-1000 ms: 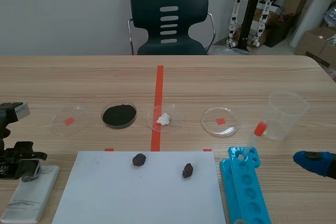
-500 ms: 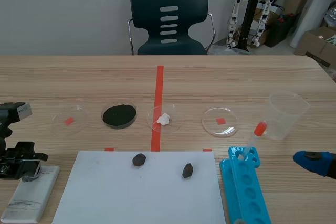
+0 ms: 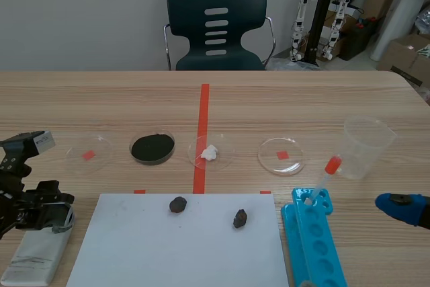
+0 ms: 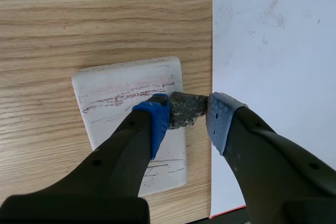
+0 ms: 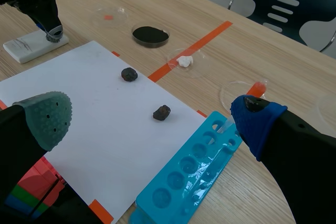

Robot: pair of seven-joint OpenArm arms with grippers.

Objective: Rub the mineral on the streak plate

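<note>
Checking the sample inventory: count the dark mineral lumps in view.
3. Held lump in the left gripper at the streak plate; two lumps on the white paper. None seems hidden.

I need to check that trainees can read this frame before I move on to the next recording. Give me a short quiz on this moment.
1. True or false: the left gripper is shut on a mineral piece held over the streak plate.
2. How many dark lumps lie loose on the white paper sheet? A one, B two, C three.
3. Fill in: the second petri dish from the robot's left holds ___ powder.
Key: 1 true; 2 B; 3 black.
</note>
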